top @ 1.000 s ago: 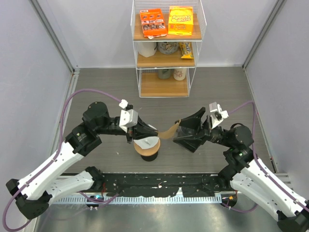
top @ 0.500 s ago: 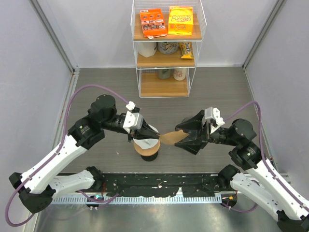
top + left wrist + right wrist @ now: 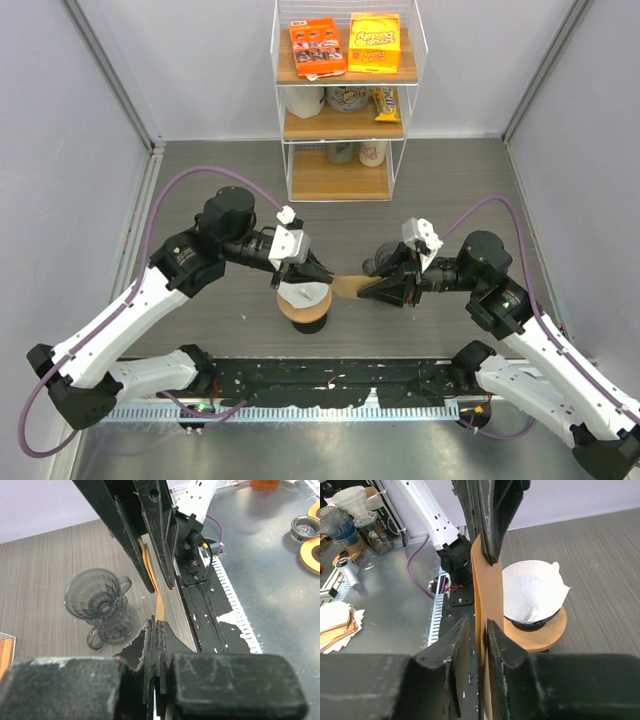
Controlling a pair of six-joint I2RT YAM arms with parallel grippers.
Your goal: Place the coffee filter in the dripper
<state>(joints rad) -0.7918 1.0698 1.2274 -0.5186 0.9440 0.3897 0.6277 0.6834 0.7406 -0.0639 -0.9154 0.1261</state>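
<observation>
Top external first: what is different from a second ago?

The right fingers have closed in on each other. A second ago only the left end effector held the brown coffee filter (image 3: 347, 286), while the right end effector stood wide open. Now the left one still holds the filter's left edge. The paper hangs between the two, in the air just right of the stand.

Are both truly clamped on it?

Not yet. The left wrist view shows its own fingers pressed together on the filter's edge, with the right pair still slightly open around the paper beyond. The right wrist view shows the same from the other side.

Where should it go?

The dripper on the stand already carries a white filter (image 3: 532, 592). A clear dripper (image 3: 95, 600) stands empty on the worktop (image 3: 40, 555), near the held filter, so I judge that to be the target. From above I cannot pick it out.

How far along, then?

The filter is not yet placed. The two-handed hold now forming reads as a handover or as a pull to open the flat paper into a cone; I cannot tell which. Thin paper may tear if the arms draw apart hard.
</observation>
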